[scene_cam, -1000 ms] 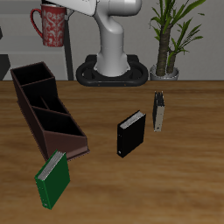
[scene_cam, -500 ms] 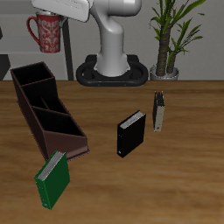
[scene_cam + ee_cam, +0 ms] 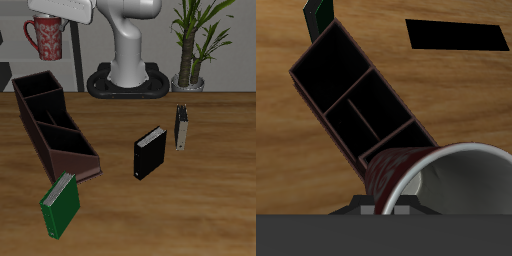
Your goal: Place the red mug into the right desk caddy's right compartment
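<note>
The red mug with its pale speckles hangs high in the air, handle pointing away from the robot's base, and my gripper is shut on its rim. It hangs above and slightly behind the back end of the long dark brown right desk caddy. The squarish right compartment is the caddy's end section farthest back. In the wrist view the mug fills the foreground, its grey-white inside showing. It covers part of the caddy below.
A green book leans at the caddy's front end. A small black book and a thin dark book stand mid-table. The robot's base and a potted plant are at the back.
My gripper has carried the mug sideways, away from the robot's base, and slightly lower. Nothing on the table has moved.
</note>
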